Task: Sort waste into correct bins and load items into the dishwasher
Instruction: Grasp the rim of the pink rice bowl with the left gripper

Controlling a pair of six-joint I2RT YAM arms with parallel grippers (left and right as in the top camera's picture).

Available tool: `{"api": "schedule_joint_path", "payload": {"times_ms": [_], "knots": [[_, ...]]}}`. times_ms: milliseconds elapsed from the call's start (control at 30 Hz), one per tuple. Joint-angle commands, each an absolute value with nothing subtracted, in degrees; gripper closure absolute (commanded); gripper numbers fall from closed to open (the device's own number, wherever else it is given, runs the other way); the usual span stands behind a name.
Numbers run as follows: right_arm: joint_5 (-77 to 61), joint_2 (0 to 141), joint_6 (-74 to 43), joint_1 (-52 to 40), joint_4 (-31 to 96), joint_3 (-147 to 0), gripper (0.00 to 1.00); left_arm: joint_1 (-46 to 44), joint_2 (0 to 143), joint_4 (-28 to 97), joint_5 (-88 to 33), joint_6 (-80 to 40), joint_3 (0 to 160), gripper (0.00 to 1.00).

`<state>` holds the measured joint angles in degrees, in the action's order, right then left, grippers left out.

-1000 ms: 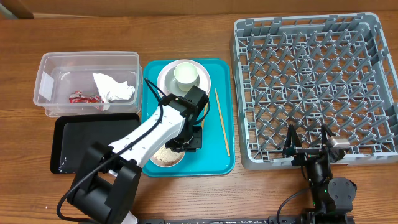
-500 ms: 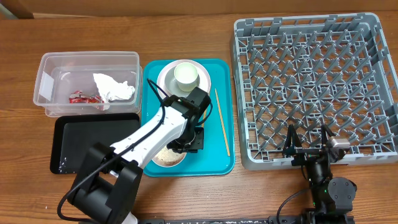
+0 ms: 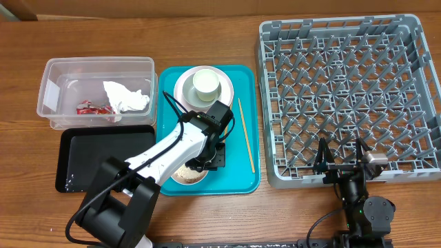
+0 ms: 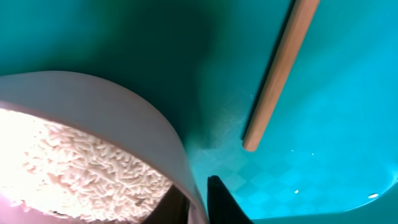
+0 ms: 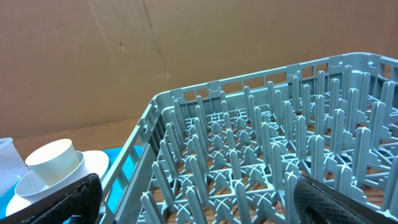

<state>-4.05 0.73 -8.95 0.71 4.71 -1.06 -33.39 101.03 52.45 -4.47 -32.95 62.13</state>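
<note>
Your left arm has come down a touch, so the left gripper (image 4: 196, 208) sits lower at the 3 o'clock rim of the small pale-pink round bowl (image 3: 180, 176). That bowl, heaped with loose white rice (image 4: 81, 168), stands in the 7 o'clock corner of the flat teal plastic serving tray (image 3: 247, 180).

One dark finger is outside the wall and the other seems to be inside; you cannot tell whether they have clamped.

Expect a stiff, smooth, slippery wall and a load that pulls away from a one-sided rim hold. Bite deep and keep the bowl level, or the grains will spill.

The thin wooden chopstick (image 4: 280, 74) lies just beside at 3 o'clock, not touching. The shallow black rectangular tray (image 3: 96, 155) waits at 9 o'clock, past the teal lip, so lift first.

Your right gripper (image 3: 340, 164) hangs wide open at the 6 o'clock edge of the large grey pegged plastic dish rack (image 3: 344, 89), well apart.
</note>
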Motion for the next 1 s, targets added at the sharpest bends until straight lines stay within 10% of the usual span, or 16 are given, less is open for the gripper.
{"api": "schedule_joint_path", "payload": {"times_ms": [0, 967], "knots": [[-3.97, 0.16, -8.51, 0.75, 4.43, -0.45, 0.00, -33.74, 100.01, 52.18, -3.79, -33.82, 61.54, 0.90], [-3.97, 0.16, -8.51, 0.75, 4.43, -0.45, 0.00, -33.67, 99.98, 66.15, -3.79, -28.84, 73.69, 0.96]]}}
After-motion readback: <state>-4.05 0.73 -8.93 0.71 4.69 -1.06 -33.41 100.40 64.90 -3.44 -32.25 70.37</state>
